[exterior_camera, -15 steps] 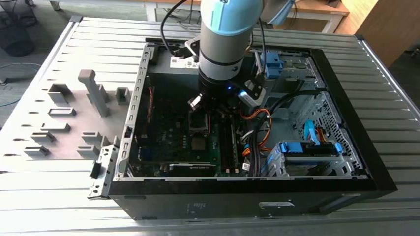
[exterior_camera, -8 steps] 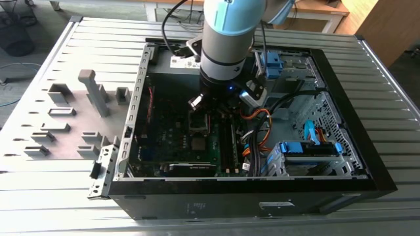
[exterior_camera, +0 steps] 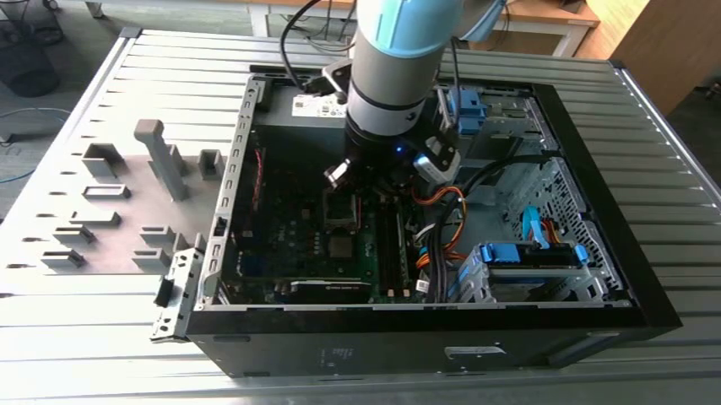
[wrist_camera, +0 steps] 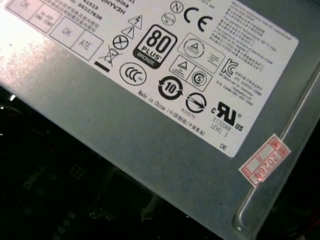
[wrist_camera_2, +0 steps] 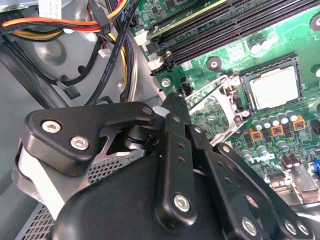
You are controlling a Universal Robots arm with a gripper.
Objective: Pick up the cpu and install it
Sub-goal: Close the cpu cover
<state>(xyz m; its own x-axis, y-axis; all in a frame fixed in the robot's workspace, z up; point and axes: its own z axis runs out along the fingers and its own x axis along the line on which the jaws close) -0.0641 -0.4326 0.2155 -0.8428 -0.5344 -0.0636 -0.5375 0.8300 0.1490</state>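
Observation:
The cpu [wrist_camera_2: 274, 87], a small square chip with a silver-grey top, lies flat in its socket on the green motherboard [wrist_camera_2: 235, 55]. In the exterior view the cpu [exterior_camera: 338, 246] is a pale square inside the open computer case [exterior_camera: 631, 278]. The dark metal socket bracket [wrist_camera_2: 215, 107] stands tilted open between the cpu and my gripper [wrist_camera_2: 172, 107]. My gripper [exterior_camera: 360, 179] hangs inside the case just above the bracket, apart from the cpu. Its black linkage bars take up the near part of the second wrist view. Nothing shows in its hold.
Black memory slots [wrist_camera_2: 225, 25] run beside the socket. Orange, yellow and black cables [wrist_camera_2: 60, 22] hang close to the arm. The grey power supply [wrist_camera: 150, 110] with its label sits at the case's far end. Grey holder frames [exterior_camera: 107, 190] stand on the slatted table at the exterior view's left.

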